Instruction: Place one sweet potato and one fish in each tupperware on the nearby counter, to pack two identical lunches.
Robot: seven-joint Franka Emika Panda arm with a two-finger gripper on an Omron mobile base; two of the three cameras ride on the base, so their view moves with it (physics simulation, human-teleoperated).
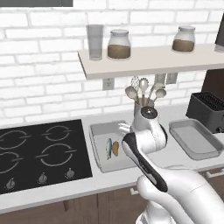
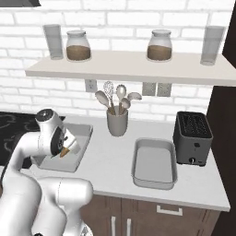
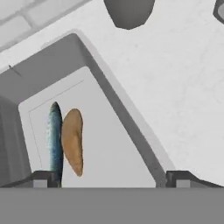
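White arm with dark joints

The arm (image 1: 151, 135) has smooth, glossy white rounded shells, with black bands at the joints and a dark, round cap with a pale centre on top of the upper joint. The gripper (image 3: 109, 179) has two small dark grey, blocky finger tips (image 3: 43, 178).

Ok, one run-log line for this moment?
gripper: open, above left tupperware | inside: fish beside sweet potato | right tupperware: empty
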